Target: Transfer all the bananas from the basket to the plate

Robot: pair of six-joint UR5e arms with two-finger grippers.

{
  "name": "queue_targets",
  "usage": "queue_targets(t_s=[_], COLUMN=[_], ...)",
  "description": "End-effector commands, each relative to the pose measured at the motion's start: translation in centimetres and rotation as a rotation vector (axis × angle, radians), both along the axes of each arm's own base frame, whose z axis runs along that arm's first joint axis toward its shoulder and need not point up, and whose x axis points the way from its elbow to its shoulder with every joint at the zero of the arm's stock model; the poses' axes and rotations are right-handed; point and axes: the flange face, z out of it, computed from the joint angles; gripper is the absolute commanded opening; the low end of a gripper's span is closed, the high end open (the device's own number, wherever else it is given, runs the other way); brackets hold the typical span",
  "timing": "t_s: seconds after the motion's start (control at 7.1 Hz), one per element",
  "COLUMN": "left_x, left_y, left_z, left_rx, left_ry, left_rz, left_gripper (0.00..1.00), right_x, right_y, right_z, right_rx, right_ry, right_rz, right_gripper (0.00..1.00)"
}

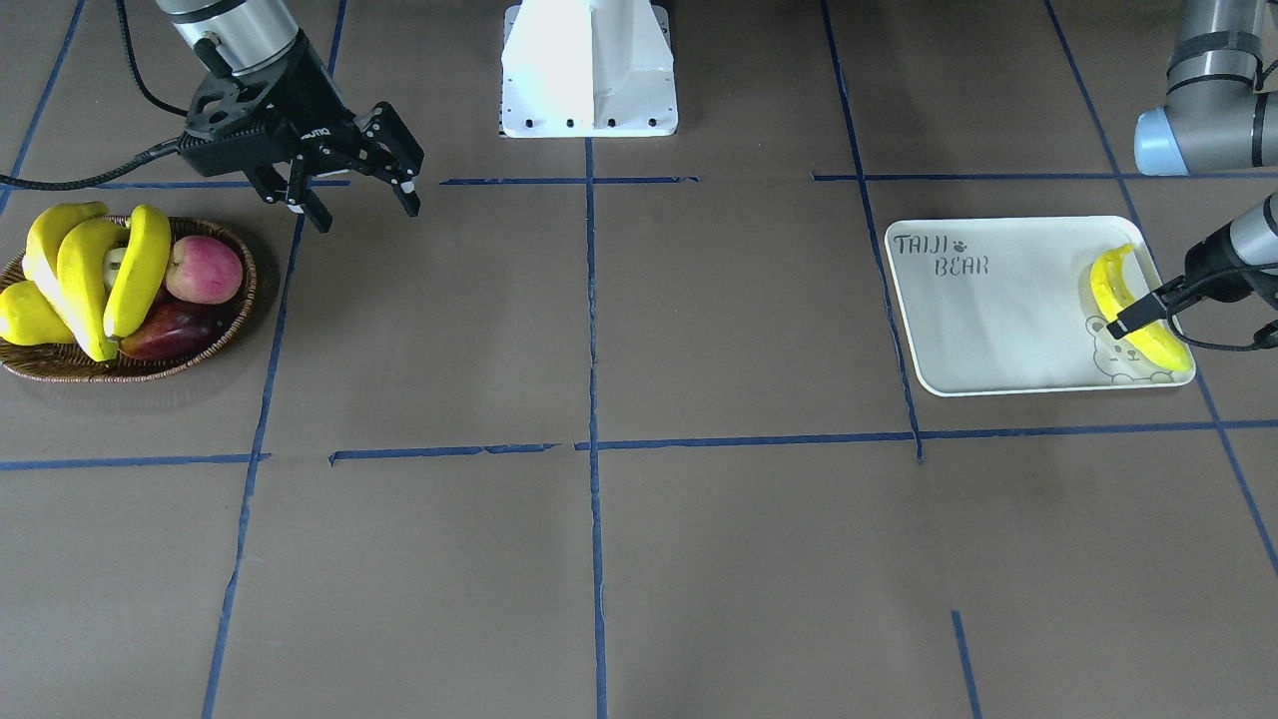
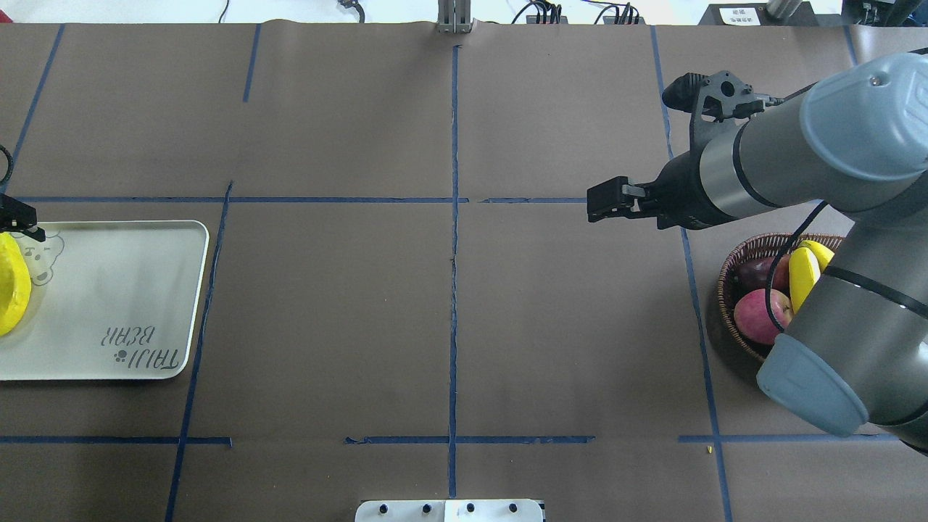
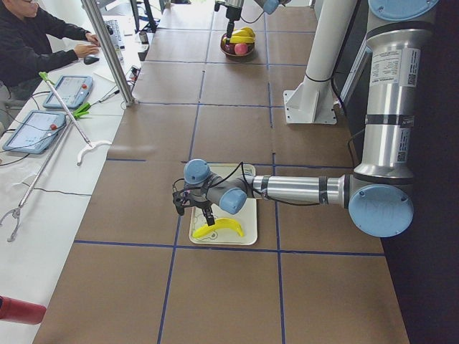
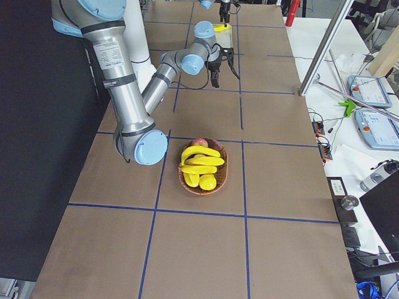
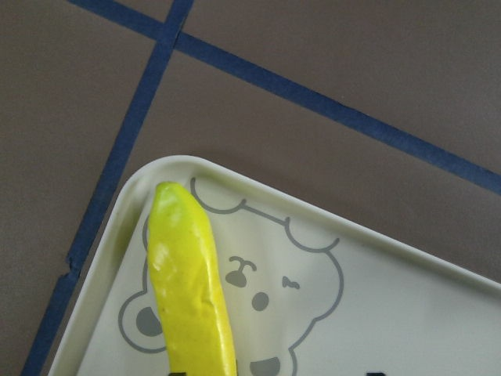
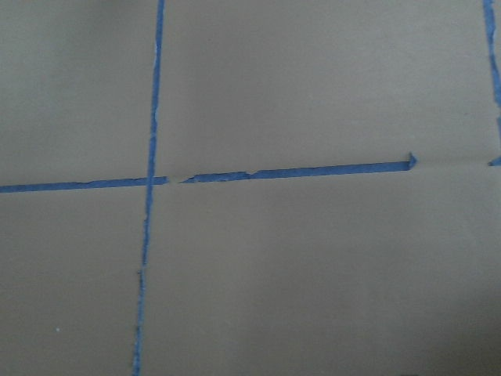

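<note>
Brown paper covers the worktop [image 1: 699, 559], crossed by blue tape lines, with the robot's white base [image 1: 589, 70] at the middle of one long edge. In the overhead view the bulky right arm [image 2: 834, 145] blocks most of the basket [image 1: 235, 320], so only a slice of its contents shows there. The plate [image 1: 998, 330] lies well apart from the basket, toward the other end of the worktop, and the overhead view cuts off its outer end.

Three bananas [image 1: 85, 275] lie piled in the basket. Beside them are a red apple [image 1: 205, 268], a dark purplish fruit [image 1: 170, 335] and a plump yellow pear-shaped fruit [image 1: 25, 315] partly hidden under them. One banana [image 1: 1113, 280] lies flat on the plate along its short edge, its tip over the printed bear.

The right gripper [image 1: 364, 213] hangs over bare worktop just beside the basket, fingers spread wide and holding nothing. The left gripper [image 3: 192, 212] sits low over the banana on the plate. Its fingers look parted, with one crossing the fruit. The frame edges clip much of it, and whether it touches the banana is hard to tell.
</note>
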Motion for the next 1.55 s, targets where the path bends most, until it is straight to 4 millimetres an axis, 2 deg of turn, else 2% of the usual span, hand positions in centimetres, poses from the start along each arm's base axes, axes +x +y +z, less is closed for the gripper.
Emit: queue_targets(t_s=[0.0,0.14,0.28,0.42,0.56,0.7,0.84,0.99,1.13,1.41], left_x=[0.3,0.5,0.6,0.8,2.7,3.8,4.2,4.2,4.3,4.3], left_y=[-0.6,-0.8,-1.0,-1.0,-0.3,-0.2,-0.2,-0.1,-0.2,-0.2], left_z=[-2.3,-4.2,-8.2,-10.5,-11.8,-12.3,-12.5,-12.9,-12.9,-13.0], left_rx=[0.076,0.070,0.084,0.089,0.068,0.052,0.053,0.057,0.057,0.059], left_ry=[0.038,0.059,0.094,0.118,0.134,0.141,0.141,0.145,0.146,0.149], left_rz=[-0.004,-0.031,-0.069,-0.090,-0.086,-0.086,-0.083,-0.084,-0.081,-0.080], left_gripper=[1.00,1.00,1.00,1.00,1.00,1.00,1.00,1.00,1.00,1.00], right_x=[5.3,8.3,10.6,11.6,12.4,12.7,12.6,12.3,12.3,10.5], right_y=[-1.4,-1.7,-1.8,-1.0,0.2,0.8,0.6,0.3,0.7,3.1], right_z=[5.9,8.8,11.3,14.8,18.0,19.9,20.8,22.2,22.9,24.2], right_rx=[0.039,0.036,0.060,0.053,0.043,0.004,-0.044,-0.135,-0.129,-0.082], right_ry=[0.092,0.115,0.151,0.207,0.255,0.273,0.275,0.275,0.266,0.251], right_rz=[-0.048,-0.086,-0.125,-0.163,-0.209,-0.214,-0.189,-0.135,-0.132,-0.194], right_gripper=[1.00,1.00,1.00,1.00,1.00,1.00,1.00,1.00,1.00,1.00])
